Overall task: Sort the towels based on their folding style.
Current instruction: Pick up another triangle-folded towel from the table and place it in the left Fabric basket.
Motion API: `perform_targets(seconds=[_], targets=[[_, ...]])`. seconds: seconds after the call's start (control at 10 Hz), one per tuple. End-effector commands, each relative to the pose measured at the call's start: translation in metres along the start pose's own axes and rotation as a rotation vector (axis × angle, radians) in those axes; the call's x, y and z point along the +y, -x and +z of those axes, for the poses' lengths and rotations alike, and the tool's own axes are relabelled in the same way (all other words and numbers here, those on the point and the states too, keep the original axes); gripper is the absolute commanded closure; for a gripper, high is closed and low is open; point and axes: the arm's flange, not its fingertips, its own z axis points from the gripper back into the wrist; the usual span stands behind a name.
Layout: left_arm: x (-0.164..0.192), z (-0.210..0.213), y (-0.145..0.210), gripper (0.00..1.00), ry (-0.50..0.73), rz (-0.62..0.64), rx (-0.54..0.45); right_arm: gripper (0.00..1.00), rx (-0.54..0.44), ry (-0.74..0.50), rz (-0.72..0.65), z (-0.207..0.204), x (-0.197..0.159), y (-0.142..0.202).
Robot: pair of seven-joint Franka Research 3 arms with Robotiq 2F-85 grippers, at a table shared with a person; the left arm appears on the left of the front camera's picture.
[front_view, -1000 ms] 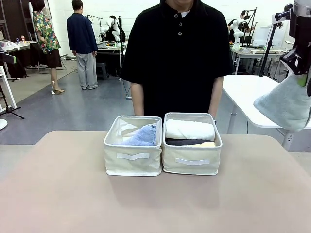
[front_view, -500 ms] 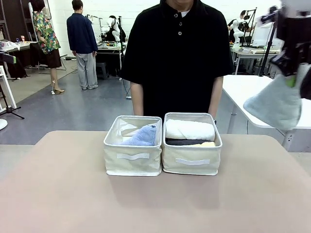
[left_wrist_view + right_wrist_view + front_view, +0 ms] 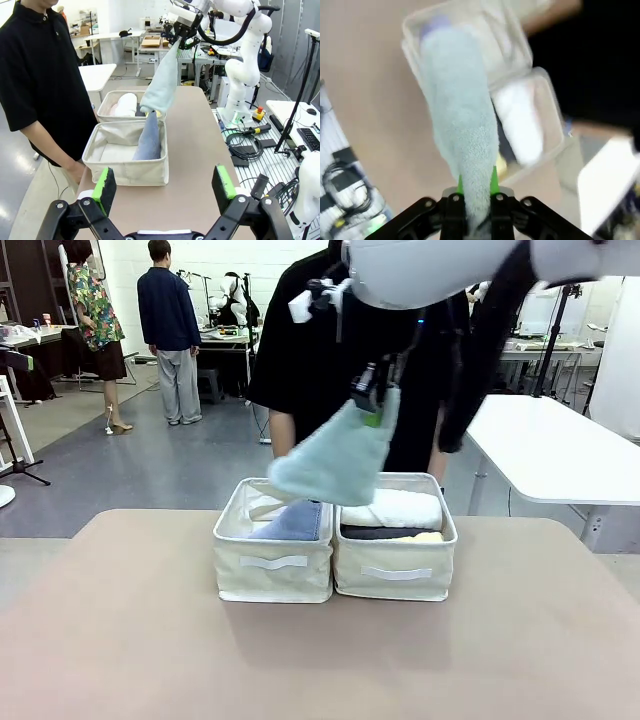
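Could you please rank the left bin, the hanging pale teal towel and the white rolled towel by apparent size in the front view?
1. left bin
2. pale teal towel, hanging in the air
3. white rolled towel, partly covered, so less sure

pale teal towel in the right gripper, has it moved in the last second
Yes. In the front view the pale teal towel swung left, from over the white side table to above the two beige bins, pinched in the right gripper.

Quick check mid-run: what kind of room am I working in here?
Probably a robotics lab or workshop: white worktables stand around, cables and a keyboard lie off to one side, and a red emergency-stop button sits near them.
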Motion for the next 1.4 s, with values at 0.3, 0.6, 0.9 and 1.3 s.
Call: perform_targets(seconds=[0.3,0.6,0.9,1.3], targets=[[-0.002,0.001,-0.001,0.00,0.000,0.002,0.003,0.82,-0.073,-0.045,0.081,-0.003,-0.007,-0.009],[-0.002,0.001,-0.001,0.00,0.000,0.002,0.003,0.82,-0.073,-0.045,0.081,-0.003,-0.007,-0.009],[-0.002,0.001,-0.001,0.00,0.000,0.002,0.003,0.82,-0.088,-0.069,0.095,-0.004,-0.011,-0.014],[-0.002,0.001,-0.001,0.00,0.000,0.002,0.003,0.82,-0.147,-0.183,0.366,-0.014,-0.057,-0.048]])
